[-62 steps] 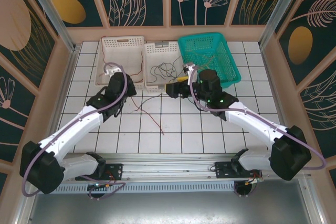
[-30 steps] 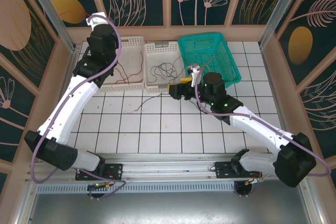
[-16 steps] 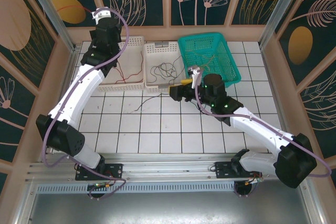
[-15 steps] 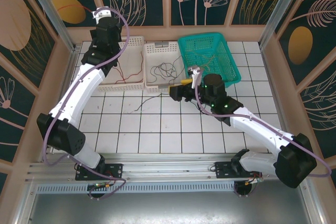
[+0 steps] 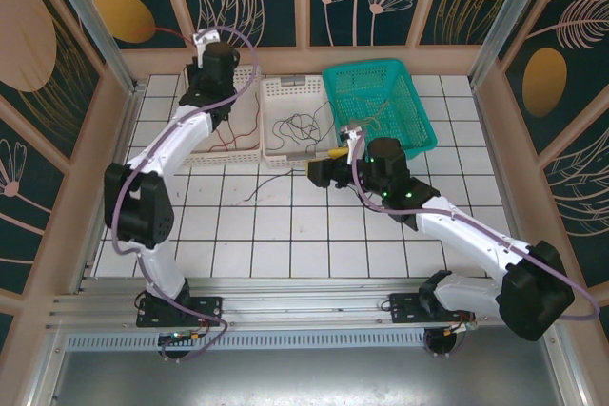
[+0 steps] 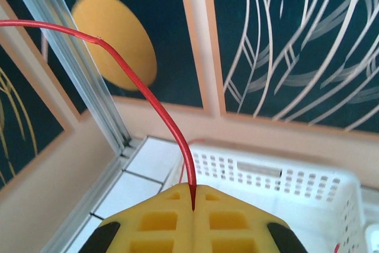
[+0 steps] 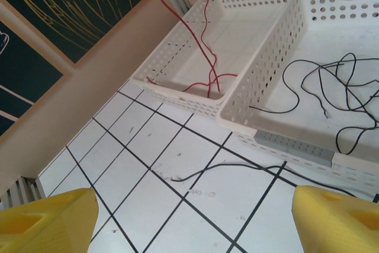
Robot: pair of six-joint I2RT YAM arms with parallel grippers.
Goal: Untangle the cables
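While raised high, the left pincer (image 6: 193, 192) clamps a red cable (image 6: 187, 155).

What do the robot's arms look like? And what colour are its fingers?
The left arm and the right arm are smooth white tubes joined by chunky black joints. A thick lilac cable runs along each one. Tiny green lights glow on the right arm. The fingers are bright yellow blocks with square pockets moulded in.
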